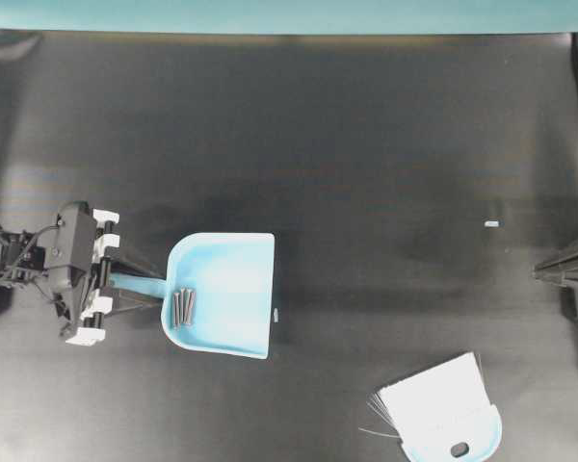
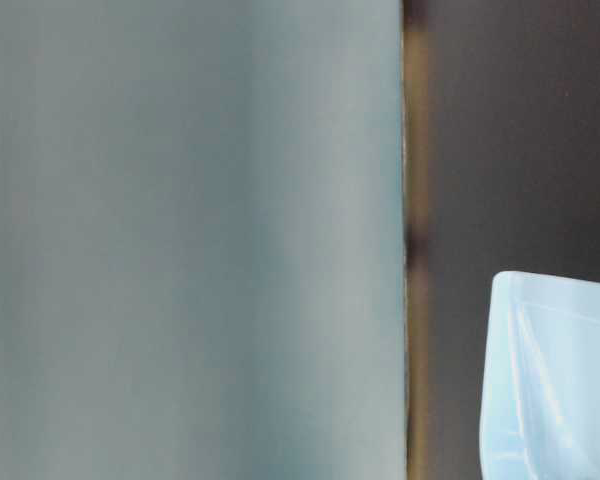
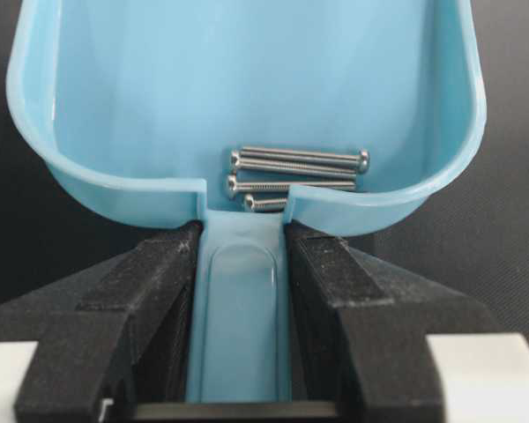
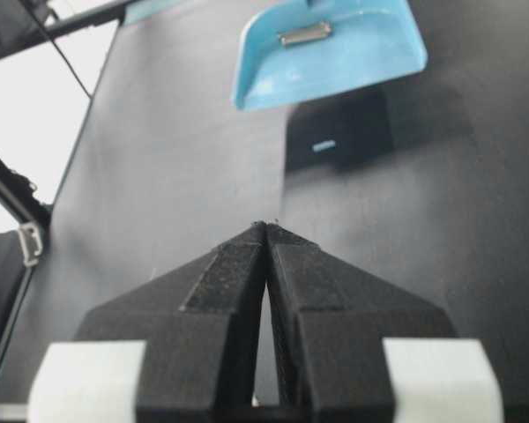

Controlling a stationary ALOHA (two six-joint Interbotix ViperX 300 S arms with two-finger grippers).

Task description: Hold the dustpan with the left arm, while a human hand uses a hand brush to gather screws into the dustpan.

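Dustpan (image 1: 226, 289) sits left of table centre, wide edge toward 3 o'clock, with the screws (image 1: 183, 306) bunched inside against its back wall by the handle. Left gripper (image 3: 242, 264) clamps the thin handle from 9 o'clock, jaws partly closed and pressing both sides. Hand brush (image 1: 448, 409) lies at 5 o'clock near the bottom edge, well apart. Small pale flecks (image 1: 491, 223) dot the black table (image 1: 347, 135), one just beside the pan's edge. Right gripper (image 4: 266, 231) has jaws pressed together, empty, at the 3 o'clock edge.

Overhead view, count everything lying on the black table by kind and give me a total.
Dustpan: 1
Hand brush: 1
Screws, all in the pan: 4 visible
Pale blue flecks: 2
Total: 8
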